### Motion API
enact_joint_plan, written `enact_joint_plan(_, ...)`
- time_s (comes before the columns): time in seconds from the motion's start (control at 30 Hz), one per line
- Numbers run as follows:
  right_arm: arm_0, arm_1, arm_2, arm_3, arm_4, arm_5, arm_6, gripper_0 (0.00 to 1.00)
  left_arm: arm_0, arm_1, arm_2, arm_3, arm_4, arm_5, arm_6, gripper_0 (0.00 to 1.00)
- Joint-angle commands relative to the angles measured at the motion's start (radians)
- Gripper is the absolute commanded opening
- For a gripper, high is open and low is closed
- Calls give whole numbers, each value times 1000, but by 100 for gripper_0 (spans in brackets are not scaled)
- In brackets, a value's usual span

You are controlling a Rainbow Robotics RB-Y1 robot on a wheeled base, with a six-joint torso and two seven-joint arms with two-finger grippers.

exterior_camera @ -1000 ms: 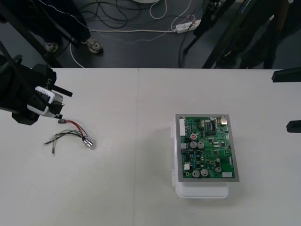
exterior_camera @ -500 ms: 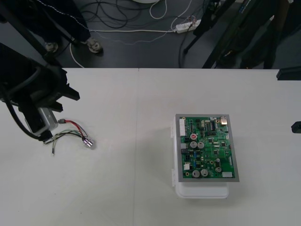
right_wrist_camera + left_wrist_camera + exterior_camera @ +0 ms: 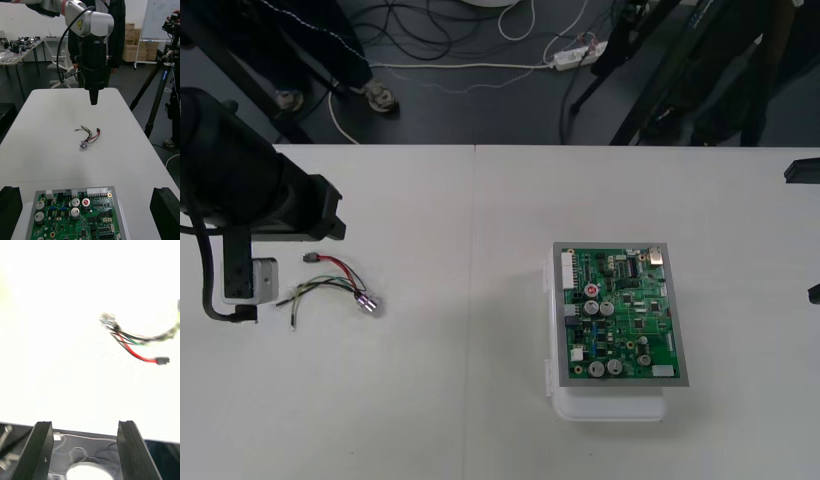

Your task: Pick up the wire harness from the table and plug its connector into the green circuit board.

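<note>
Harness (image 3: 330,284) flat on surface (image 3: 460,220), left side, well apart from board (image 3: 620,312). Plug (image 3: 310,257) on red wire, lying free on surface, not in board; socket (image 3: 368,305) at end nearer board. Just beside harness, on side toward back edge of surface, left gripper (image 3: 84,423) hovers, touching nothing; fingers (image 3: 39,450) spread, gap empty. Board on white base (image 3: 610,405), right of centre. At right edge of surface, right gripper (image 3: 87,191) parked facing board, its fingers (image 3: 165,210) wide apart, holding nothing.
</note>
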Motion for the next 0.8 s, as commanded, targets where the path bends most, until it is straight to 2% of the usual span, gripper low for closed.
enact_joint_plan(0.03,30,12,-34,19,-52,-4,39,100,-237,12,-223,-1,-55,79,-203,50)
enact_joint_plan(0.13,35,12,-37,21,-65,-4,39,100,-376,-16,-421,-2,-100,141,-251,50)
enact_joint_plan(0.33,40,20,-37,19,-108,-4,34,100,-514,-82,-628,-1,-194,223,-318,50)
enact_joint_plan(0.8,40,52,-47,18,-131,-4,26,100,-530,-207,-679,-1,-364,231,-582,50)
